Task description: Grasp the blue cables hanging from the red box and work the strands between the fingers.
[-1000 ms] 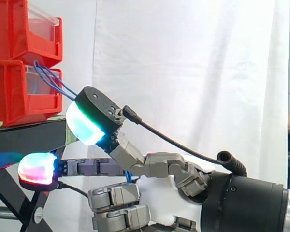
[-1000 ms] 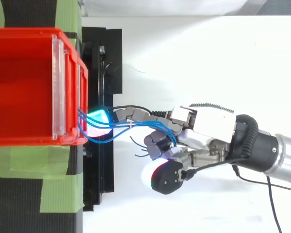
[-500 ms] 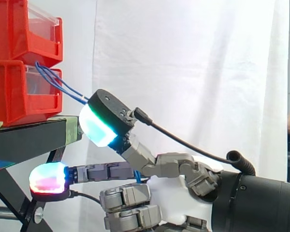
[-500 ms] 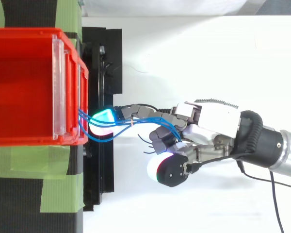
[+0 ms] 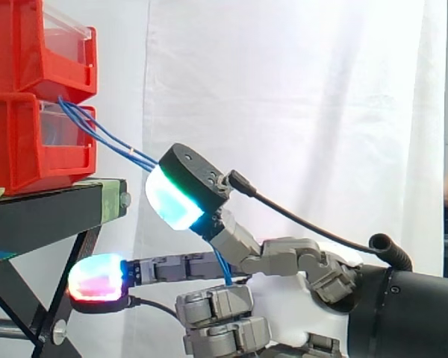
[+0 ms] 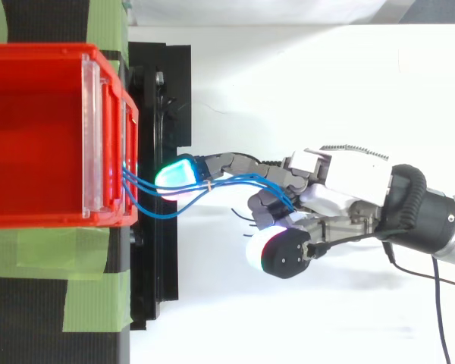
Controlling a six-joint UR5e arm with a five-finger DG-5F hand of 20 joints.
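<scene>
Red bins (image 5: 22, 160), blue cables (image 6: 231, 180), black stand (image 5: 45, 212), white curtain (image 5: 299, 97), green tape (image 6: 30, 250)

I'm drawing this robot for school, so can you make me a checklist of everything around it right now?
Surface: black stand with green tape strips, carrying the bins.
Job's things: red box, the lower of two stacked bins; blue cables come out of its front.
Clutter: nothing seen.
Hand: hand beside the stand, fingers curled round the cable strands; a straight finger points at the box.
Cables: the blue strands span the air from the box down to the hand.
Surroundings: white curtain behind.
</scene>
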